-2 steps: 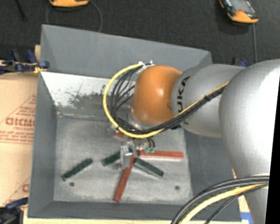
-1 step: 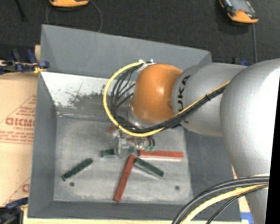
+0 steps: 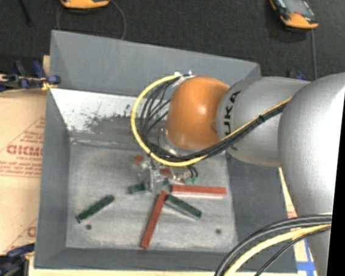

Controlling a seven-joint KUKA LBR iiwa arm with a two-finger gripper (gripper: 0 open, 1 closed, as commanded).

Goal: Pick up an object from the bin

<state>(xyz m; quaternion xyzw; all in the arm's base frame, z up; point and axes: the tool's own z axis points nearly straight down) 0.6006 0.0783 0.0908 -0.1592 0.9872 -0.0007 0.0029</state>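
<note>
My gripper (image 3: 152, 178) hangs low over the middle of the bin, beneath the arm's orange cover. Right under it lies a small cluster of sticks. A long red stick (image 3: 152, 221) runs from the gripper down toward the bin's front. A second red stick (image 3: 199, 190) lies flat, pointing right. A dark green stick (image 3: 183, 208) slants between the two red ones. A short dark green piece (image 3: 136, 189) sits just left of the gripper's lower end. Whether anything is between the fingers is hidden.
Another dark green stick (image 3: 94, 208) lies alone at the bin's front left, apart from the cluster. The arm and its yellow and black cables cover the bin's back right part.
</note>
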